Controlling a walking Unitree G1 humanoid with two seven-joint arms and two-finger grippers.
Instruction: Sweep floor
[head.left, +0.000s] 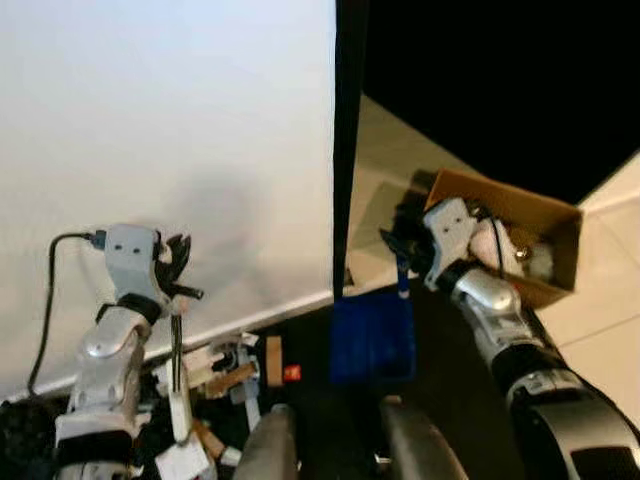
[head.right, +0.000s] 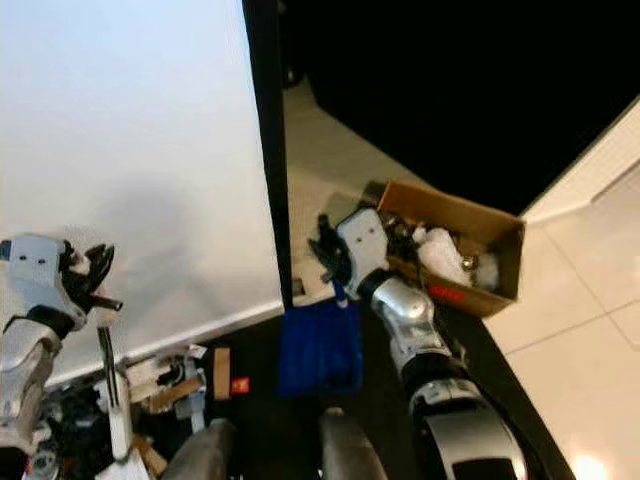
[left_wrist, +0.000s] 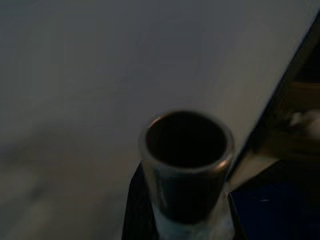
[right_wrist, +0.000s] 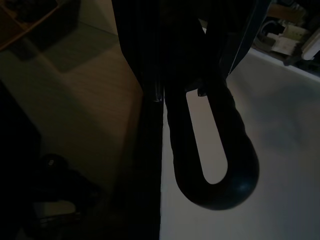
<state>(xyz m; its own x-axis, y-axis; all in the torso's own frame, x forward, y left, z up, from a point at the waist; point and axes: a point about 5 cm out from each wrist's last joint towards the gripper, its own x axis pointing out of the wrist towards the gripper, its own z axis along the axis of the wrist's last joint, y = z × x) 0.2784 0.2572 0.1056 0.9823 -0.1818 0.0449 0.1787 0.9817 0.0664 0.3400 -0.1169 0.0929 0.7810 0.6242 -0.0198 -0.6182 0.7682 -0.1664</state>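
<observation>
Nearest the head camera, two rounded grey body parts of the robot are showing at the lower edge, standing over a dark mat. Just beyond them a blue dustpan is hanging over the mat, its thin blue handle rising into the right gripper, whose black fingers are clamped around the handle's top; in the right wrist view the handle's looped end is projecting past the fingers. The left gripper is gripping the upper end of a broom stick, fingers closed on it; the stick is running down to a white broom head near the lower edge. In the left wrist view the stick's hollow round end is facing the lens. Scattered litter, pale scraps with a small red piece, is lying on the dark floor beside the broom head, at the foot of a white wall. A black vertical edge is bounding the wall. Behind the right arm an open cardboard box holding white crumpled items is sitting on pale tiled floor, touching the mat's edge
</observation>
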